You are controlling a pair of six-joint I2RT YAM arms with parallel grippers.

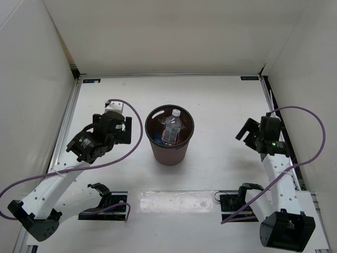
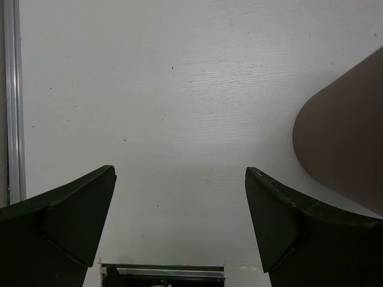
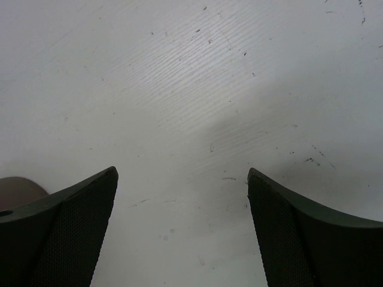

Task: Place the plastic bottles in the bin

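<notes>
White tabletop (image 1: 221, 105) is carrying one free-standing item: the maroon-brown bin (image 1: 168, 154), black-rimmed, standing upright near the centre. An aluminium rail (image 1: 67, 129) is running along the left edge. Two black arm base mounts are sitting at the near edge, left (image 1: 105, 205) and right (image 1: 237, 203), well apart, with a bright glare patch (image 1: 179, 201) lying between them. In the right wrist view the surface is showing scattered small dark specks (image 3: 311, 158) and faint wood-grain lines.

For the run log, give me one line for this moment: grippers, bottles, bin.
left gripper: open, empty | right gripper: open, empty | bin: upright, between the arms | bottles: inside bin, count unclear
</notes>
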